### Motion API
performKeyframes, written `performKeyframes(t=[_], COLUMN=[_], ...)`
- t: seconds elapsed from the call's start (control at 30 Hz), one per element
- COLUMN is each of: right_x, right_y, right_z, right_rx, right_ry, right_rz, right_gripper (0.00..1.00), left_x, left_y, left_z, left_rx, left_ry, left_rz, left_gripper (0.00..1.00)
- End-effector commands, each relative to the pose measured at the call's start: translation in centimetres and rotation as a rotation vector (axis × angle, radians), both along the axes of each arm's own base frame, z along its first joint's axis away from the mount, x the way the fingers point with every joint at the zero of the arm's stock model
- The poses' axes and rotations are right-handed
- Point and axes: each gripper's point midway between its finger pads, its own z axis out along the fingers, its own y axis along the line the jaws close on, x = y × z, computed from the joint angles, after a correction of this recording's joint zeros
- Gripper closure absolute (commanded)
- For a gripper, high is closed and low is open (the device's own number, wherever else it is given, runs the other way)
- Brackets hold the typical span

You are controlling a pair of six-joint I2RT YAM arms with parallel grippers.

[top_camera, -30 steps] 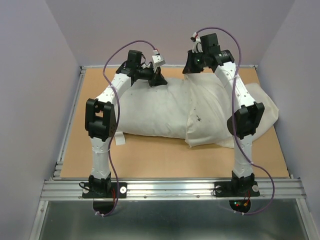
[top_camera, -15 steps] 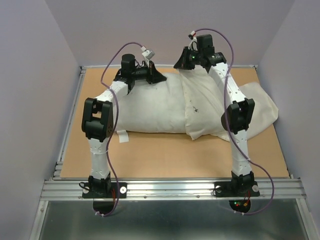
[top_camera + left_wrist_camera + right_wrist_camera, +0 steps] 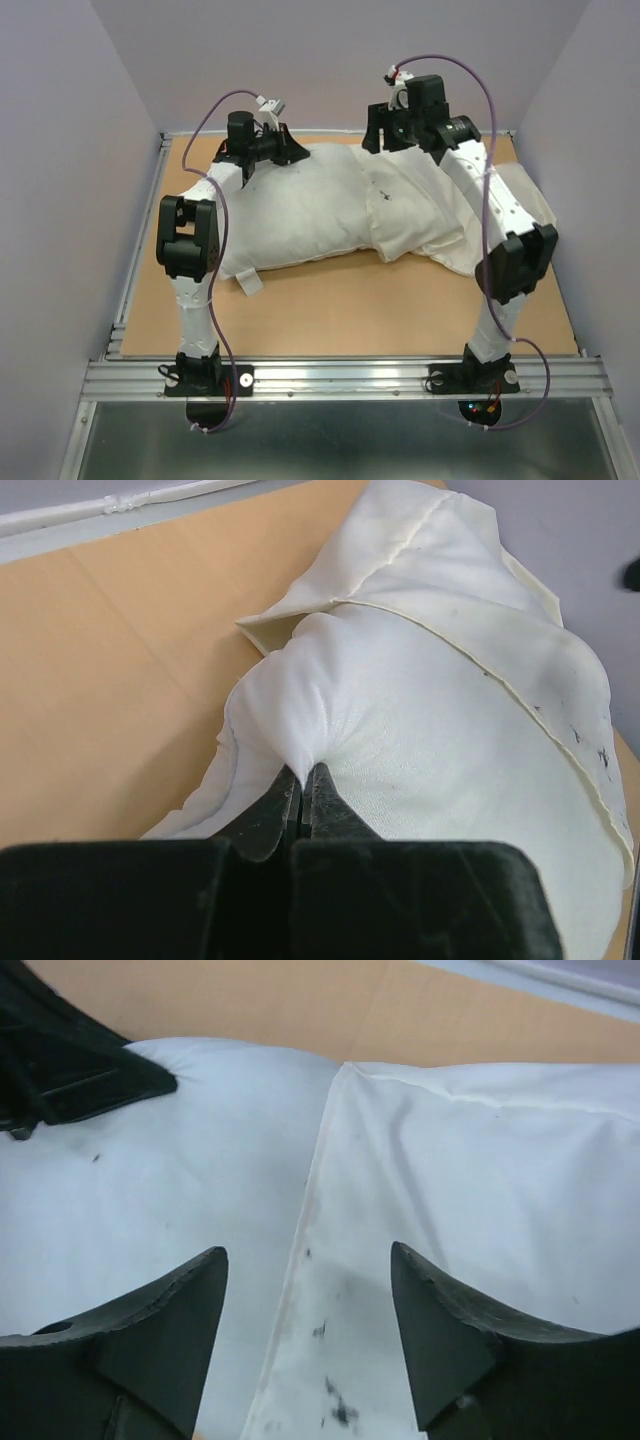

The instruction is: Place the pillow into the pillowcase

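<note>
The job is partly done. The pillow (image 3: 290, 215) lies lengthwise along the far half of the counter (image 3: 350, 310), from near the far left corner toward the middle. Its right end sits inside the pillowcase (image 3: 430, 210), which runs on toward the right edge of the counter. The hem of the open mouth crosses the pillow a little right of the middle. By the look of it, somewhat more than half of the pillow is bare and less than half is covered. The right end of the pillowcase looks flatter, so there seems to be room for the pillow to go deeper.

The left jaws are closed tight on a pinch of the pillow's fabric at its far edge, left of the middle; the left wrist view shows the cloth puckered into them. The right jaws stand wide and hold nothing. They hover over the far edge of the hem, with the hem line running between the two fingers and the pillow's bare cloth just to its left.

What remains, most likely, is to grip the hem and draw the mouth leftward over the bare part while the left jaws hold or feed the pillow. After that, the left end and its corners need tucking inside.
</note>
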Motion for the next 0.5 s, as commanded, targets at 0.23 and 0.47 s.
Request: performKeyframes(t=[0.23, 0.47], right_x=[-8.9, -8.1], right_y=[1.8, 1.2], right_z=[-0.5, -4.7], right_rx=[-0.191, -0.291], right_ry=[0.077, 0.138], right_rz=[0.201, 0.153], right_gripper=[0.50, 0.49], left_x=[-0.7, -1.3], left_y=[-0.7, -1.4], left_z=[4.9, 5.2], left_rx=[0.027, 0.036], left_ry=[-0.169, -0.191], left_rz=[-0.017, -0.031], left_gripper=[1.00, 1.00])
